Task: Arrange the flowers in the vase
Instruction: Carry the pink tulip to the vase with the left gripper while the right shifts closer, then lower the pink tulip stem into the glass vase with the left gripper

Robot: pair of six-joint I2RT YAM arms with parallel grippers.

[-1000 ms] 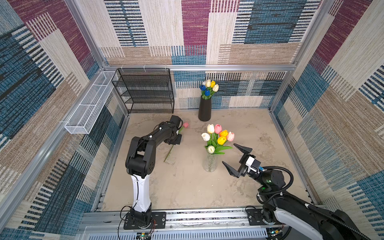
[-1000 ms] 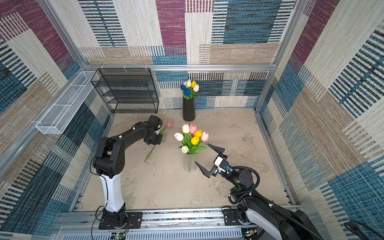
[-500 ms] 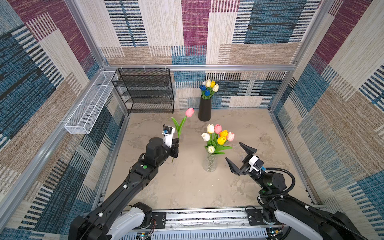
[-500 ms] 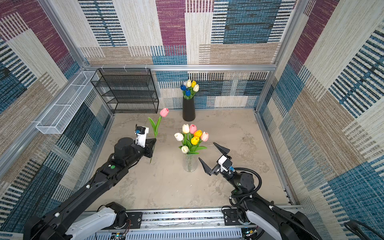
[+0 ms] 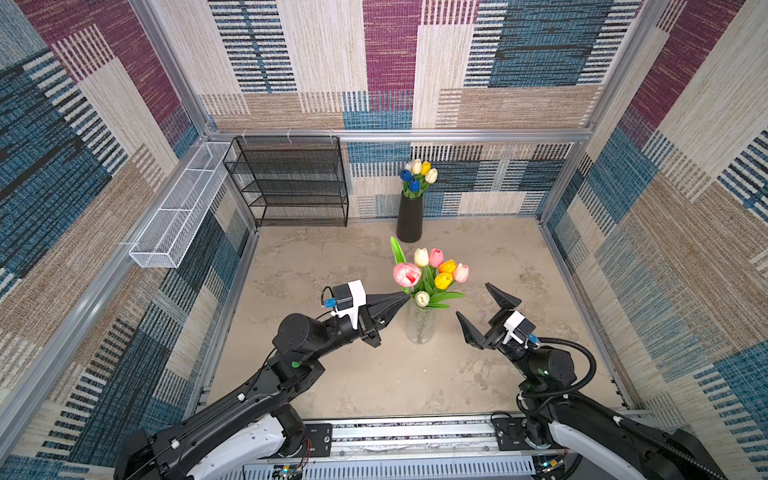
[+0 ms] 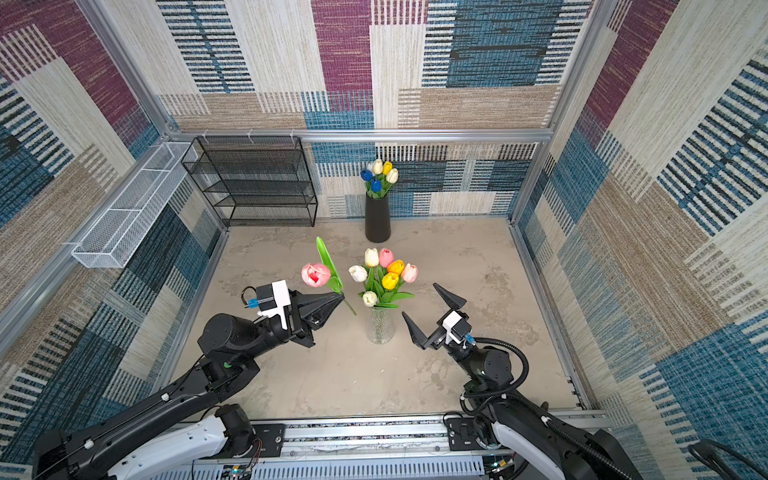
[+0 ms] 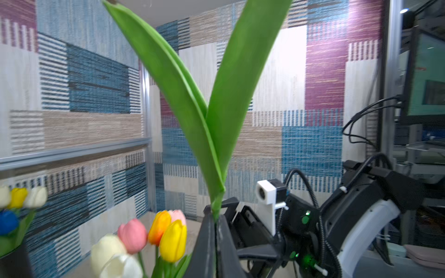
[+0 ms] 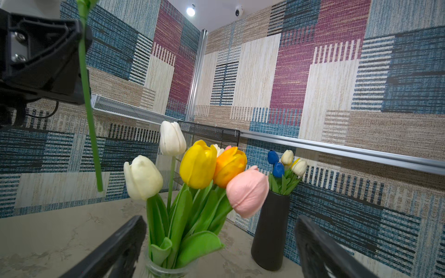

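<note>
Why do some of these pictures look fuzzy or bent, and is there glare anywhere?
Left wrist view: green leaves of the pink artificial tulip loom close, and the mixed tulip bunch looks soft. Right wrist view: a ceiling lamp flares; the black fingers of the right claw blur. Both top views: sharp, evenly lit, patchwork walls leaning outward.

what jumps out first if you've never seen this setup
The left gripper, left of centre, is shut on the stem of a pink tulip. Just right of it, mid-table, a clear glass vase holds a bright mixed bouquet, with the right gripper open beside it. A black vase of tulips stands at the back wall.
</note>
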